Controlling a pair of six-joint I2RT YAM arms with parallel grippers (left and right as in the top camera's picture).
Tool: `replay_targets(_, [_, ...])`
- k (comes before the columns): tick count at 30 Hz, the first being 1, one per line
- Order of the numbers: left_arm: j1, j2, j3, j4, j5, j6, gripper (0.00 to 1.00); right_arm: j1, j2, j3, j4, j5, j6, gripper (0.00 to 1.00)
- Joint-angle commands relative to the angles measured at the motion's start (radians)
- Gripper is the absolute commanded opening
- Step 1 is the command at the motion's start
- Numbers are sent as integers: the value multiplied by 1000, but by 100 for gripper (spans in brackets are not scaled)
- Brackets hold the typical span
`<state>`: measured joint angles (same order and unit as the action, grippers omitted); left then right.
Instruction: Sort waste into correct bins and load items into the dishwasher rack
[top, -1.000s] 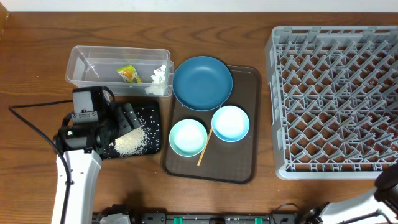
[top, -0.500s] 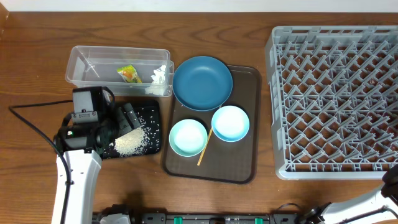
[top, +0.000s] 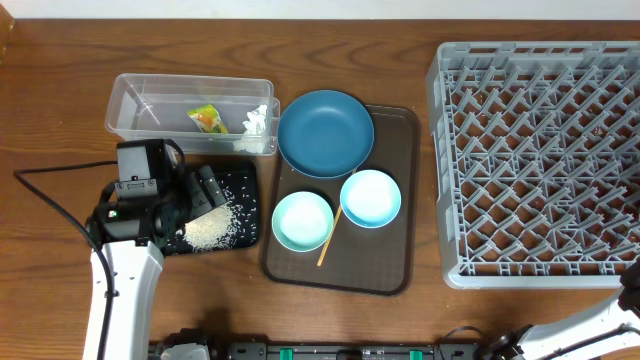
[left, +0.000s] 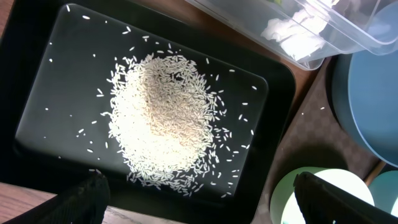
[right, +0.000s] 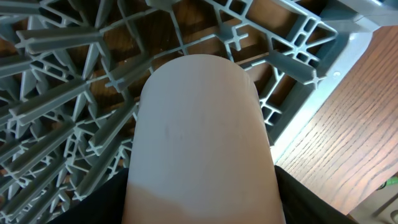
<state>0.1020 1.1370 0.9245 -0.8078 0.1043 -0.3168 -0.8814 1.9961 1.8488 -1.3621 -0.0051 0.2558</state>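
Note:
My left gripper hangs open over the black tray, which holds a heap of white rice. Its fingers grip nothing. The clear tub holds the yellow-orange wrapper and white tissue. The dark blue dish, light blue bowl, mint bowl and chopstick rest on the brown tray. My right gripper is shut on the pinkish-white cup, above the near right corner of the grey rack.
The rack fills the right side of the table. Bare wood lies just past its corner. The left arm's cable trails over the table at the left. Only a sliver of the right arm shows at the overhead view's edge.
The right arm has slipped further out of the overhead view at the bottom right corner. The left arm and everything on the table stay put.

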Motion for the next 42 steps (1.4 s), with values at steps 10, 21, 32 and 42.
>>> replay_targets(10, [4,2,9,-3,-12,-1,97,-2,3,-85,52,-3,2,1])
replay_targets(21, [4,2,9,-3,-12,-1,97,-2,3,-174,117,-4,2,8])
replay_targets(32, [4,2,9,-3,-12,-2,97,-2,-6,-127,77,-34,2,36])
replay_targets(42, [4,2,9,-3,-12,-2,98,-2,-9,73,-36,-67,-2,70])
